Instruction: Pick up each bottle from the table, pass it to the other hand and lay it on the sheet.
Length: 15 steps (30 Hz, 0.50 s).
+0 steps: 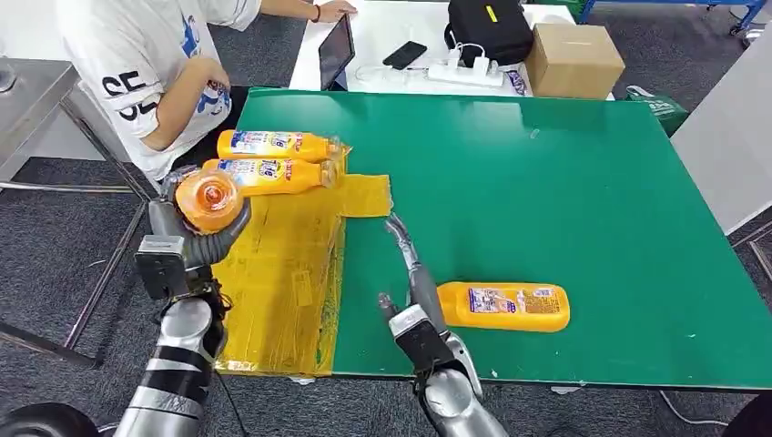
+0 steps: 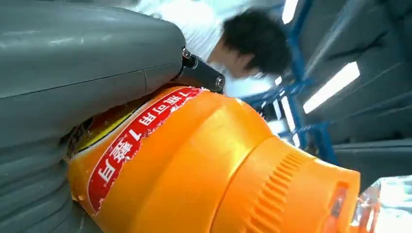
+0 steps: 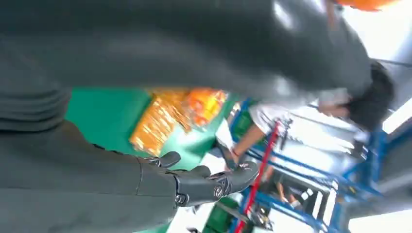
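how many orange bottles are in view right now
4: two bottles lie side by side on the yellow sheet, one is held in the left hand, and one lies on the green table.

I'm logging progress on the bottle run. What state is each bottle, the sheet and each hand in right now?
Bottle in left hand: gripped, lifted over the sheet's edge.
Two bottles on the sheet: lying on their sides, side by side.
Bottle on the table: lying flat, untouched.
Yellow sheet: spread, overhanging the table's edge.
Left hand: holding a bottle.
Right hand: holds nothing, fingers extended.
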Available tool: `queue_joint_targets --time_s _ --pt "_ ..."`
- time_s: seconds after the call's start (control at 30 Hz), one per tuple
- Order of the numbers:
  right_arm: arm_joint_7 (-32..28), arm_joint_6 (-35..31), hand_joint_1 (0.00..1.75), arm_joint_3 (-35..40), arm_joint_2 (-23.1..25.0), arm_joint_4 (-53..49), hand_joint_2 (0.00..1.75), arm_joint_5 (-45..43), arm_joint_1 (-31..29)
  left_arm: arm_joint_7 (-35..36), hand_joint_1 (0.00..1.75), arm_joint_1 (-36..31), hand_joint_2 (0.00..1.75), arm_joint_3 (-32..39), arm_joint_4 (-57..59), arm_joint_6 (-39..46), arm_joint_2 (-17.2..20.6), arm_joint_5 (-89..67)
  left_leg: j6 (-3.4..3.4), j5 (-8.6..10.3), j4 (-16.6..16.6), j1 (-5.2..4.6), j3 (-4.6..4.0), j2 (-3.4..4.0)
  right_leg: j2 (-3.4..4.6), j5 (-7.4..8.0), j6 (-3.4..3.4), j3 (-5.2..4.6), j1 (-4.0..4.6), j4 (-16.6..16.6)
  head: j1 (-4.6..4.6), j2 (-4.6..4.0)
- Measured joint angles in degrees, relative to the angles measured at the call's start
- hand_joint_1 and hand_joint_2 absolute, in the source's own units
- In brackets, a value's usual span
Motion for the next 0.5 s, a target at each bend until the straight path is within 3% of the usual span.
queue_joint_targets --time_s 0.1,0.27,0.5 --pt "-2.5 -2.7 0.0 -0.5 0.1 -2.2 0.0 -3.2 0.3 2.0 1.75 -2.1 1.75 -0.1 2.2 4.3 0.6 -9.8 0.01 0.01 0.0 -0.01 0.0 -0.02 0.0 0.01 0.01 0.0 -0.01 0.0 0.0 0.0" --pt "-3.8 -14.1 0.0 -1.3 0.2 -12.1 0.0 -7.6 0.5 6.0 1.75 -7.1 1.75 -1.9 13.1 8.2 2.9 -28.2 0.01 0.02 0.0 -0.02 0.01 0.01 0.0 0.01 0.01 0.01 -0.02 0.0 0.0 0.0" --pt "-4.0 -15.1 0.0 -1.5 0.1 -18.0 0.0 -7.6 0.5 6.3 1.75 -10.1 1.75 -3.5 22.1 9.0 4.1 -30.5 0.0 0.02 0.0 0.0 -0.01 0.02 0.01 0.02 0.01 -0.01 0.0 0.0 0.0 0.0"
